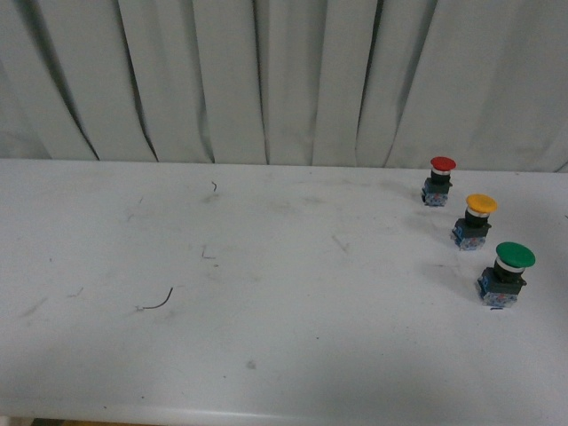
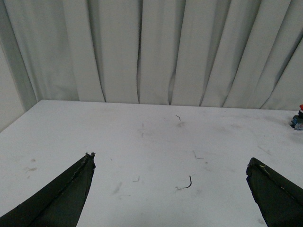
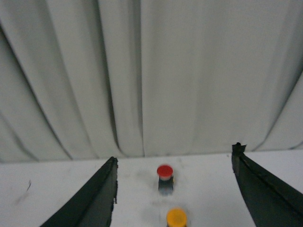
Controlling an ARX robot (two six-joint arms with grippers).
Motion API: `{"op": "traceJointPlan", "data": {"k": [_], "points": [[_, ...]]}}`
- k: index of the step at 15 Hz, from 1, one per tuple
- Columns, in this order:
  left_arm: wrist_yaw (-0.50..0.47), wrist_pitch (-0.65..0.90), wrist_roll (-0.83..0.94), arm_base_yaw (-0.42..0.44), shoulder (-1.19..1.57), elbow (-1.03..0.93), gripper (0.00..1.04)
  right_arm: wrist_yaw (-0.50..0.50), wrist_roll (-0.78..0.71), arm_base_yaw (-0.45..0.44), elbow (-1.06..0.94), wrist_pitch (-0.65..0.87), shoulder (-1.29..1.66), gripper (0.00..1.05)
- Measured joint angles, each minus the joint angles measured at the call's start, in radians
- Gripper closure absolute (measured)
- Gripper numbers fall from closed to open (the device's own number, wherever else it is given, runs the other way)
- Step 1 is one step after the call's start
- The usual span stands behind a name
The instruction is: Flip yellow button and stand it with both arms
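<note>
Three push-buttons sit on the white table (image 1: 266, 355), all bunched at its right side, and everything left of them is just scuffed tabletop; going left to right in the front view, there's a small curved bit of dark wire (image 1: 160, 303) lying on the left half, then a smaller dark scrap (image 1: 214, 185) further back near the grey curtain (image 1: 266, 80); then comes the diagonal row: the red button (image 1: 439, 180) furthest back, the yellow button (image 1: 475, 222) just in front of it and a bit further right, and the green button (image 1: 506, 274) nearest and rightmost; all three stand upright, cap on top, apart from each other; neither arm shows in the front view; the left gripper (image 2: 170, 165) hangs above the table with its fingers spread wide and nothing between them, the same wire bit lying on the table below; the right gripper (image 3: 175, 163) is spread wide too, empty, with the red and yellow caps framed between its fingers further off, the picture there being rather blurry.
</note>
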Motion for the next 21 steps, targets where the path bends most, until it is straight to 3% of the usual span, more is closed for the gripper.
{"op": "traceJointPlan", "data": {"k": [2, 3, 6, 7, 10, 21], "points": [[0.0, 0.0, 0.0, 0.0, 0.0, 0.0, 0.07, 0.033, -0.052, 0.057, -0.306, -0.087, -0.356, 0.48], [0.0, 0.0, 0.0, 0.0, 0.0, 0.0, 0.07, 0.032, -0.06, 0.037, -0.401, -0.058, -0.471, 0.61], [0.0, 0.0, 0.0, 0.0, 0.0, 0.0, 0.07, 0.005, -0.068, 0.003, -0.569, -0.023, -0.59, 0.97], [0.0, 0.0, 0.0, 0.0, 0.0, 0.0, 0.07, -0.009, -0.07, -0.003, -0.606, -0.019, -0.612, 1.03], [0.0, 0.0, 0.0, 0.0, 0.0, 0.0, 0.07, -0.074, -0.072, -0.097, -0.696, -0.016, -0.725, 1.03], [0.0, 0.0, 0.0, 0.0, 0.0, 0.0, 0.07, -0.087, -0.072, -0.088, -0.865, -0.176, -1.071, 1.03]]}}
